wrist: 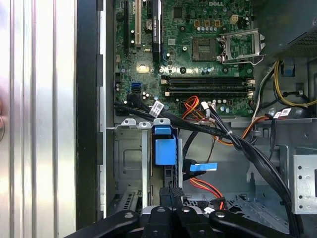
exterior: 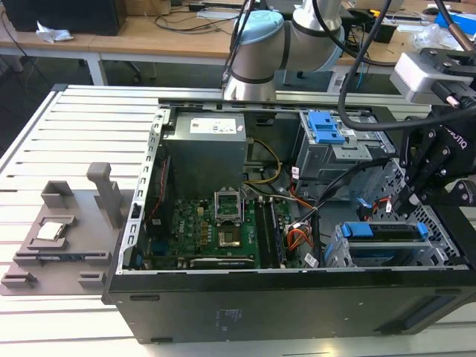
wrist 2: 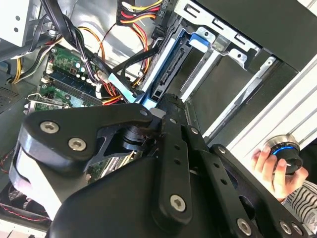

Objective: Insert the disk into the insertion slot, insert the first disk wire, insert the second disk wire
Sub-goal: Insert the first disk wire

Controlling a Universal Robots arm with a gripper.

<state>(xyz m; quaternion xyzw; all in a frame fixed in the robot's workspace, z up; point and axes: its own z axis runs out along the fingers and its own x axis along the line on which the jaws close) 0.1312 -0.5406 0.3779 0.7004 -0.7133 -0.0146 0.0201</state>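
1. Gripper (wrist: pixel 171 194) is pinched shut right at the disk's near end. Can't tell if a plug's between the tips.
2. Disk (wrist: pixel 165 148) sits just ahead, seated in the slot (wrist: pixel 130 158), long axis running straight away from the tips.
3. Blue-tagged wire (wrist: pixel 203 167), probably a disk wire, lies loose just beside it.
4. Arm reaches over the case, pointing almost straight down at the drive bay.

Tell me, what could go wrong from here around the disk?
1. The gripper hangs close over the disk in the slot; a skewed push could bend a connector.
2. Loose cables cross beside it and could snag the arm.
3. A hand rests beside the case and could be struck.
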